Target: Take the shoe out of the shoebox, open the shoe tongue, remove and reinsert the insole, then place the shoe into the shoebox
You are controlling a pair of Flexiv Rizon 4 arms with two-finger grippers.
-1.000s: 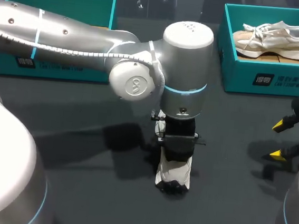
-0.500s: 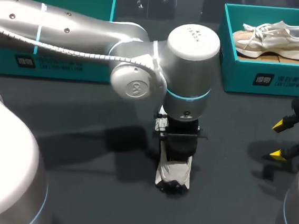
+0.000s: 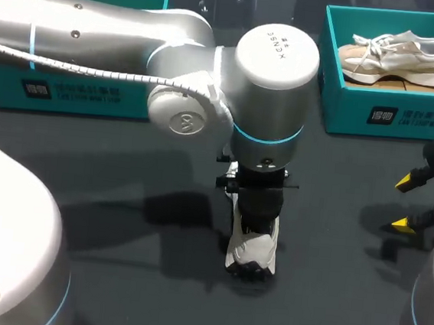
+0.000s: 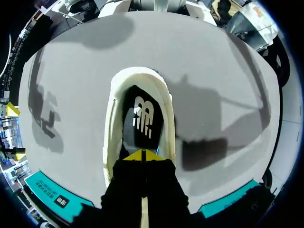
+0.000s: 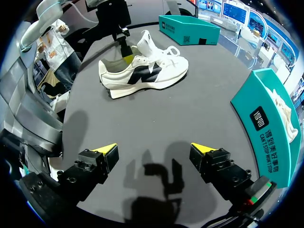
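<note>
Dark grey table (image 3: pixel 114 275) fills the head view. A white shoe (image 3: pixel 252 252) with a dark side mark stands upright on its sole near the middle, outside both boxes. The left gripper (image 4: pixel 142 154) points straight down into the shoe's opening at the heel end, its yellow tips pressed together just above the dark insole (image 4: pixel 142 118); whether they pinch anything cannot be told. The right gripper (image 5: pixel 154 151) hangs over bare table at the right, well apart from the shoe, fingers spread wide and holding nothing. A teal shoebox (image 3: pixel 391 114) at the back right holds a second, beige shoe (image 3: pixel 397 51). Another teal shoebox (image 3: pixel 78 91) sits at the back left.
</note>
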